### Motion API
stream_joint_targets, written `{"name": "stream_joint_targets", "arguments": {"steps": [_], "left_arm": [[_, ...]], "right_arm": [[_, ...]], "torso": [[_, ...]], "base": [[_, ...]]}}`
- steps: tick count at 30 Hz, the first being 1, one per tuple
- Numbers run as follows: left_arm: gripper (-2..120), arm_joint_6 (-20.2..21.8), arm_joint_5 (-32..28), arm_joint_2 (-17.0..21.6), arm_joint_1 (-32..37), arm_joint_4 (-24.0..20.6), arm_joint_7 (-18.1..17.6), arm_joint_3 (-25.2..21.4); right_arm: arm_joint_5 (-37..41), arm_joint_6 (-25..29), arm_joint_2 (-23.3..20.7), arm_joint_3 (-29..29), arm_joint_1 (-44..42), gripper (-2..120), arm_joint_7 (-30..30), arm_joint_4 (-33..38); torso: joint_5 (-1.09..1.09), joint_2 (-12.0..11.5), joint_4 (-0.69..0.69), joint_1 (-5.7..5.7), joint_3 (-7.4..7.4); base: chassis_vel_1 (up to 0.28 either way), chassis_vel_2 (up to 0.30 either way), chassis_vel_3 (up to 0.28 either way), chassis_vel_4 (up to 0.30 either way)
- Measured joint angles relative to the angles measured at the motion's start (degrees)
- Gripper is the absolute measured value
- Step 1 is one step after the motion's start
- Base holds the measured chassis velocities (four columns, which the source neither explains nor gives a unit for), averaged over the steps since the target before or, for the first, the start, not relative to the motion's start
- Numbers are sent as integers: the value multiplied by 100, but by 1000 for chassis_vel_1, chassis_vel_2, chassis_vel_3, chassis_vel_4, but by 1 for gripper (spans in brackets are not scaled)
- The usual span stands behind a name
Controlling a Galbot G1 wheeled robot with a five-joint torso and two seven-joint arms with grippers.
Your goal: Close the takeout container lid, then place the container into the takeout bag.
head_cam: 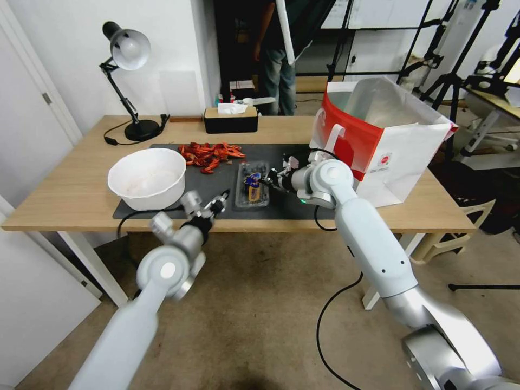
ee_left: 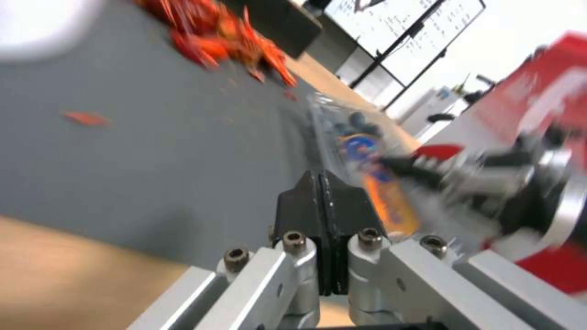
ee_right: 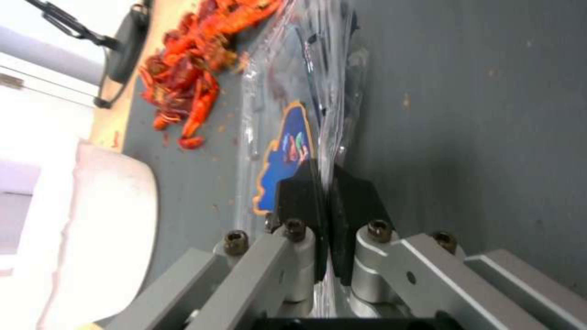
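On desk mat, right gripper (head_cam: 265, 181) pinches container (head_cam: 252, 186) edge, lid down; left gripper (head_cam: 221, 203) clenched empty beside. Next: lift into bag (head_cam: 390, 146).

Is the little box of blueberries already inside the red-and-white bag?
No, the takeout container lies on the dark mat, beside the takeout bag.

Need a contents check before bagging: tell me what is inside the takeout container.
Dark blueberries show through the takeout container; its blue-and-orange sticker covers whatever lies beneath. The right gripper pinches its clear edge.
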Motion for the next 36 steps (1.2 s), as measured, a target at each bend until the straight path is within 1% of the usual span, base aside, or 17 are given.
{"name": "stream_joint_targets", "arguments": {"steps": [2,3,6,7,8,10,11,14,17,18,19,20,22,24,25,30,36], "left_arm": [[0,-48,160,22,87,-30,73,-25],[1,-263,704,63,425,-147,303,-106],[15,-815,1717,5,998,-216,575,-259],[15,-815,1717,5,998,-216,575,-259],[18,-977,1994,-21,1130,-192,635,-305],[30,-1380,2588,-87,1434,-86,702,-423],[30,-1380,2588,-87,1434,-86,702,-423],[43,-1722,3103,-142,1624,68,711,-577],[50,-1837,3245,-158,1671,127,707,-628],[57,-1871,3284,-174,1733,145,696,-655],[57,-1871,3284,-174,1733,145,696,-655],[63,-1903,3322,-195,1795,159,696,-671],[65,-1932,3349,-209,1825,179,698,-675],[80,-2033,3387,-314,1882,301,712,-649],[80,-2033,3387,-314,1882,301,712,-649],[97,-2172,3493,-477,1969,452,736,-593],[100,-2268,3573,-550,1975,527,737,-578]], "right_arm": [[2,0,-5,6,0,0,-9,8],[13,2,-16,40,0,0,-39,43],[17,5,1,117,11,0,-89,86],[17,5,1,117,11,0,-89,86],[18,6,12,139,20,0,-106,96],[32,7,32,184,36,0,-152,141],[32,7,32,184,36,0,-152,141],[72,10,10,256,25,0,-202,287],[111,22,-32,324,0,0,-223,421],[143,62,-72,396,-3,0,-265,552],[143,62,-72,396,-3,0,-265,552],[167,112,-108,460,0,0,-322,672],[175,157,-142,500,6,0,-374,760],[158,371,-345,677,102,0,-576,1151],[158,371,-345,677,102,0,-576,1151],[73,694,-576,864,458,0,-699,1548],[-77,833,-961,1094,852,0,-808,1706]], "torso": [[0,0,0,0,0],[1,0,1,-1,0],[0,0,-1,0,0],[0,0,-1,0,0],[0,0,-1,-1,0],[0,0,1,0,0],[0,0,1,0,0],[1,0,1,-1,0],[1,0,-2,0,0],[2,0,-2,0,0],[2,0,-2,0,0],[1,0,-2,0,0],[2,0,1,0,1],[0,0,-3,0,0],[0,0,-3,0,0],[1,0,1,0,1],[2,0,-1,0,1]], "base": [[0,0,0,0],[0,0,0,0],[0,0,0,0],[0,0,0,0],[0,0,0,0],[0,0,0,0],[0,0,0,0],[0,0,0,0],[0,0,0,0],[0,0,0,0],[0,0,0,0],[0,0,0,0],[0,0,0,0],[0,0,0,0],[0,0,0,0],[0,0,0,0],[0,0,0,0]]}}
